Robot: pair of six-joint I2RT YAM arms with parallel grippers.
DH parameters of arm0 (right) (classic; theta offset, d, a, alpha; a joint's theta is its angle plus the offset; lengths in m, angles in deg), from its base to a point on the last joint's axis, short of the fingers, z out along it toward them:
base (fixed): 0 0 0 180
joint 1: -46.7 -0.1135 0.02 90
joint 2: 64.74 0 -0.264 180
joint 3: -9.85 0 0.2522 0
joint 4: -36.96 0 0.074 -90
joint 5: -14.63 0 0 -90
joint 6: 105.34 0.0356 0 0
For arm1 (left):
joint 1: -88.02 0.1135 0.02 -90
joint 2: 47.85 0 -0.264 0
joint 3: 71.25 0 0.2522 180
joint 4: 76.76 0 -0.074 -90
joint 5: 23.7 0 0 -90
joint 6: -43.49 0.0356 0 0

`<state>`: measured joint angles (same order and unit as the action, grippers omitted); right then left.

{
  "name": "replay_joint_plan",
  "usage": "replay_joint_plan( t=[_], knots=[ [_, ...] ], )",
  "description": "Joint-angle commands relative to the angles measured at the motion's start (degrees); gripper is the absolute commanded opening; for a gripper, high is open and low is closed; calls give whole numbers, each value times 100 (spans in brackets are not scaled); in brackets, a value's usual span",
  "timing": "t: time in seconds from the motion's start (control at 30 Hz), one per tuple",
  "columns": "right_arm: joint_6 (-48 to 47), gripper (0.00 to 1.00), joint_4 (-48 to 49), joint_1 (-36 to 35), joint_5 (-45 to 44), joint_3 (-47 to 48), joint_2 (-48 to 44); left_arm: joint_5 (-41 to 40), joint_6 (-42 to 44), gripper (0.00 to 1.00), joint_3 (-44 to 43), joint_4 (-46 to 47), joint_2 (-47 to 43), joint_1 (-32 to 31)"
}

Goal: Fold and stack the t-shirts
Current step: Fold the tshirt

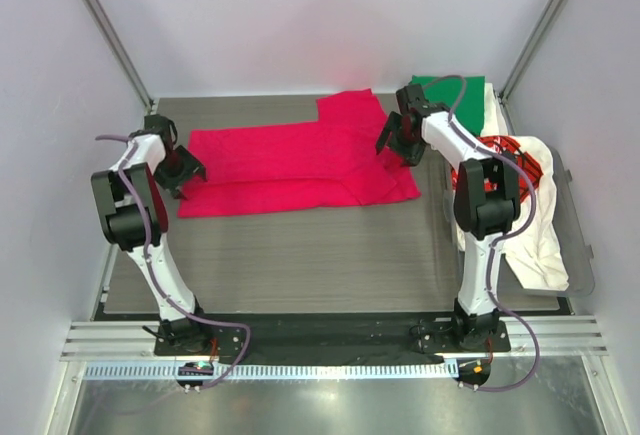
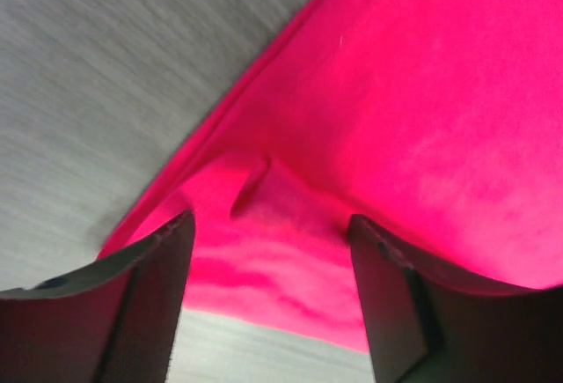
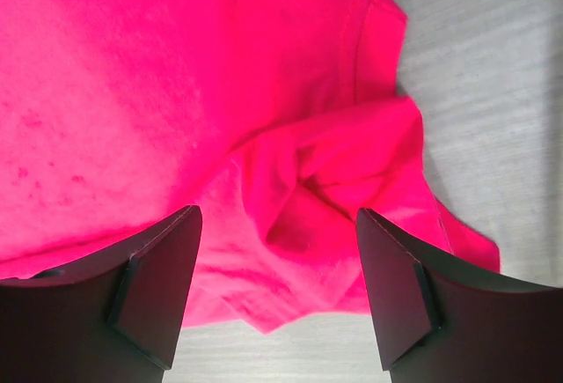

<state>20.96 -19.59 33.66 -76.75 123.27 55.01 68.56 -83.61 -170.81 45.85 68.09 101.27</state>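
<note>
The magenta-red t-shirt [image 1: 290, 160] lies spread across the far half of the table, partly folded lengthwise. My left gripper [image 1: 183, 177] is open at its left edge; in the left wrist view the cloth's rumpled edge [image 2: 281, 251] lies between the spread fingers [image 2: 149, 277]. My right gripper [image 1: 396, 145] is open over the shirt's right edge; in the right wrist view a bunched fold [image 3: 325, 198] lies between its fingers [image 3: 158, 286]. A green t-shirt [image 1: 470, 95] lies at the far right. A white t-shirt with red-black print [image 1: 525, 190] lies on the right.
The white shirt lies in a clear plastic bin [image 1: 582, 255] along the table's right side. Grey walls and metal posts [image 1: 105, 30] stand round the table. Bare wood-grain tabletop [image 1: 310, 255] lies in front of the red shirt.
</note>
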Motion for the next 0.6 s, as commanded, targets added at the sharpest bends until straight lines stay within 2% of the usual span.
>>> replay_joint_plan(
  t=[0.0,0.13,0.2,0.3,0.33,0.47,0.57],
  knots=[
    [-44,77,-90,-32,-98,-217,-740,21,326,73,-139,-346,-719,37],
    [220,76,410,-146,50,-1558,-1837,-471,467,75,299,-470,-1485,28],
    [412,74,743,-304,410,-2192,-2103,-621,546,75,747,-505,-2037,28],
    [536,70,1034,-524,552,-2626,-2306,-649,590,74,1608,-392,-2715,28],
    [563,69,1088,-542,543,-2818,-2306,-605,581,74,1871,-330,-3230,28],
    [493,66,1229,-568,482,-2908,-2070,-253,660,73,3110,-49,-4227,10],
    [265,66,1211,-507,429,-2671,-1911,-262,722,73,3316,136,-4632,-42]
  ],
)
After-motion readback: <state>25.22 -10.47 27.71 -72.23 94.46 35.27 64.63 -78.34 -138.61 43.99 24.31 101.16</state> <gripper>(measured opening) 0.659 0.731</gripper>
